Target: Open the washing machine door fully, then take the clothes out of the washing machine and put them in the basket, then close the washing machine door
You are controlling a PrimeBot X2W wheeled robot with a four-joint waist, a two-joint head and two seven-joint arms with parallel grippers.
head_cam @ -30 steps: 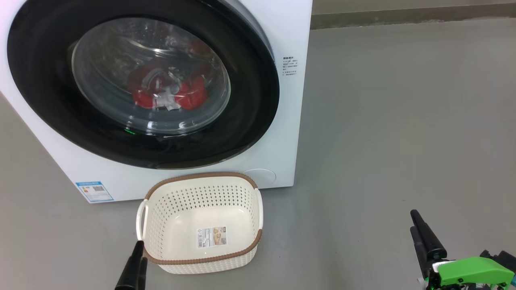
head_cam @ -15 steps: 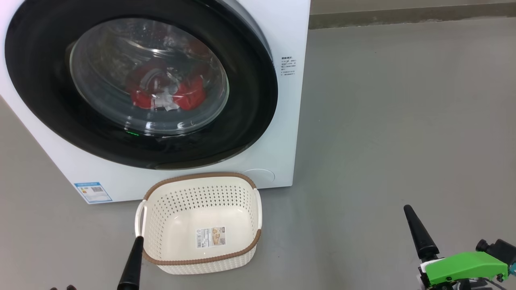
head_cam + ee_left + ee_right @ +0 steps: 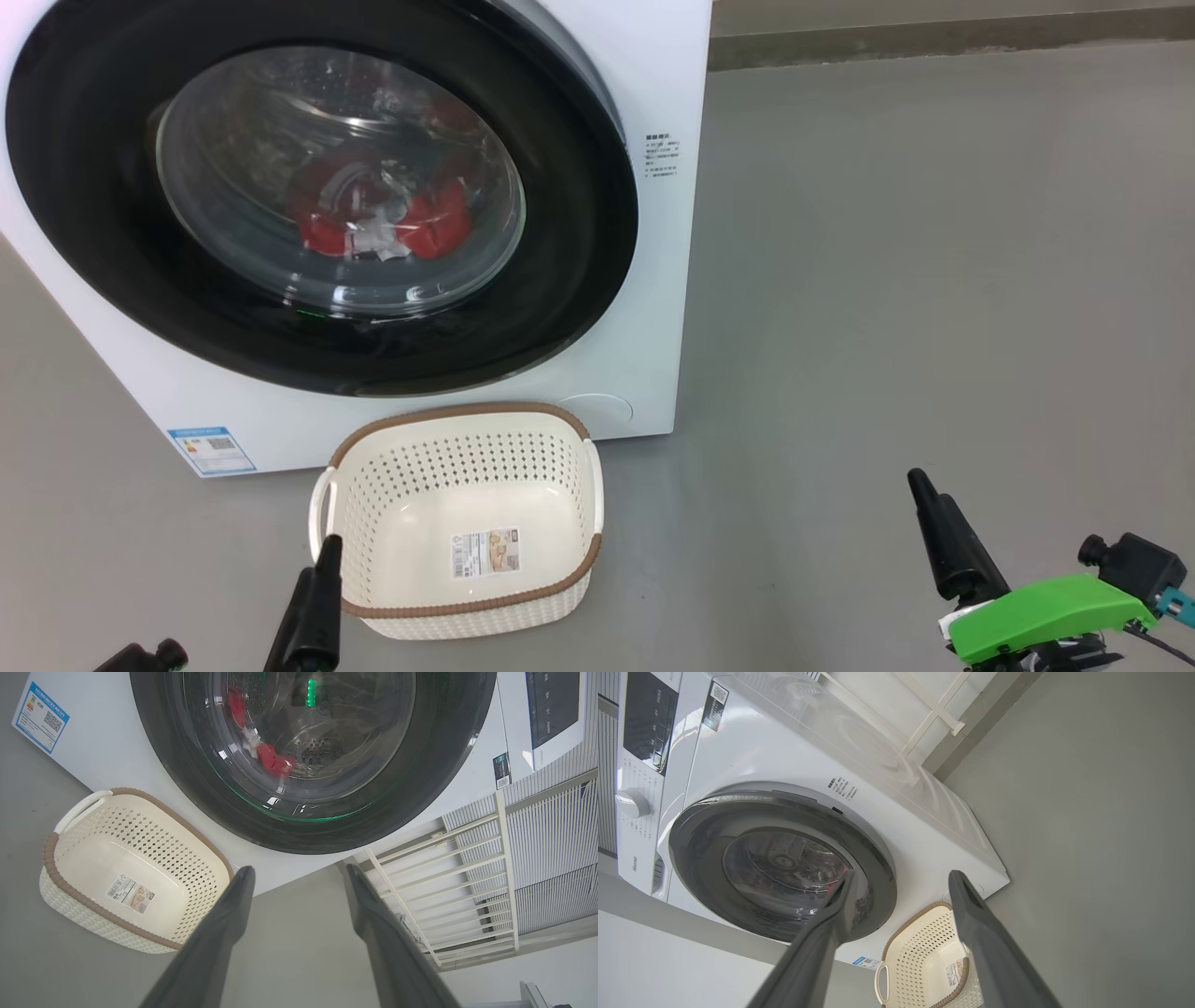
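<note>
Door: the washing machine door (image 3: pixel 579 233) is at the upper left, not yet swung open.
Clothes: the red clothes (image 3: pixel 373 219) lie behind its glass.
Basket: the basket (image 3: pixel 467 415) is on the floor just below the door, no clothes in it.
Left tool: the left tool (image 3: pixel 299 870) is wide open, empty, nearer the door.
Right tool: the right tool (image 3: pixel 903 875) is wide open, empty, lower right, well apart.
</note>
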